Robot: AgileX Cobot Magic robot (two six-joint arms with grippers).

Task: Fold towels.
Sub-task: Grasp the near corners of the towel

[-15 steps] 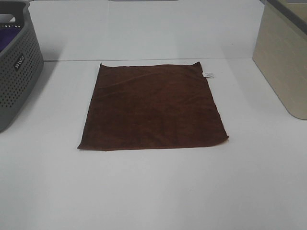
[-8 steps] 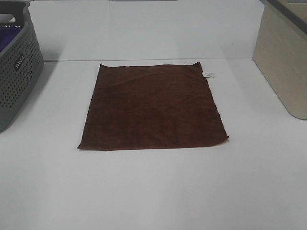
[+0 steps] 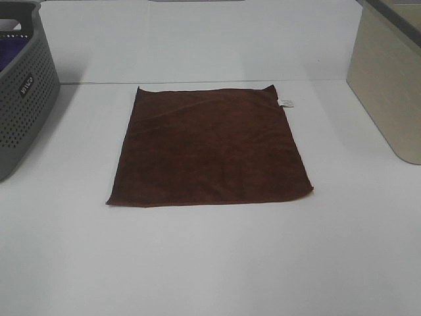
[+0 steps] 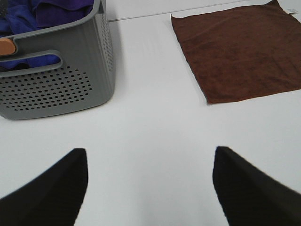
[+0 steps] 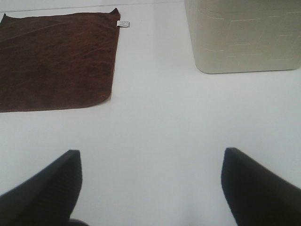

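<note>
A dark brown square towel (image 3: 209,147) lies flat and unfolded on the white table, with a small white tag (image 3: 287,103) at its far right corner. It also shows in the left wrist view (image 4: 240,52) and the right wrist view (image 5: 54,59). Neither gripper appears in the exterior high view. My left gripper (image 4: 150,188) is open and empty above bare table, well short of the towel's near left corner. My right gripper (image 5: 150,188) is open and empty above bare table, apart from the towel's near right corner.
A grey perforated basket (image 3: 20,92) stands at the left edge, holding purple cloths (image 4: 42,14). A beige bin (image 3: 388,79) stands at the right edge. The white table (image 3: 210,263) has bare surface in front of the towel.
</note>
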